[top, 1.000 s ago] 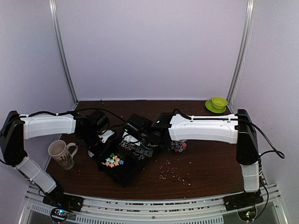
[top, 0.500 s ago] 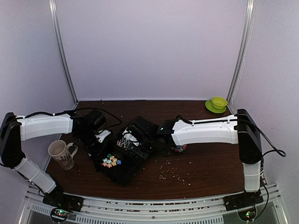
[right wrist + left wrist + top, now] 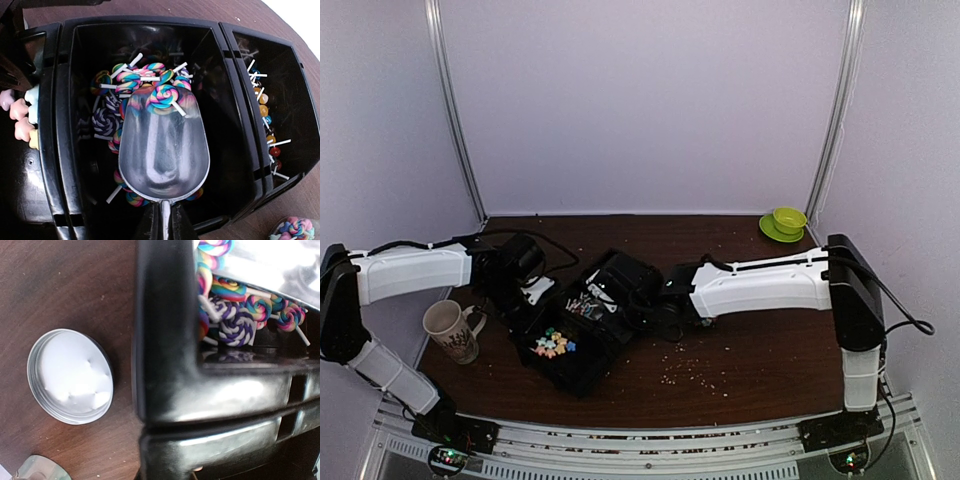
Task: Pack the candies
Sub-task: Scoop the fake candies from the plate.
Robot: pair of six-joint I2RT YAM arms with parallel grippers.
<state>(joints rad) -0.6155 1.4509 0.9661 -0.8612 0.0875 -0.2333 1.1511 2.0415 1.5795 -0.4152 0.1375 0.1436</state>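
Now: right fingers (image 3: 176, 227) clenched on handle of metal scoop (image 3: 162, 150), bottom centre of wrist view. Scoop bowl lies in middle compartment of black tray (image 3: 64, 150), over heap of swirl lollipops (image 3: 125, 82), one on its front lip. Small stick candies (image 3: 262, 107) in compartment at frame right; pastel star candies (image 3: 20, 117) at left edge. Left fingers (image 3: 530, 298) close at tray's left side in overhead view; cannot tell whether clenched or released. Round metal tin (image 3: 70, 376) on counter (image 3: 65, 285) beside tray. Mug (image 3: 450, 330) lower left, green cup (image 3: 787, 217) upper right.
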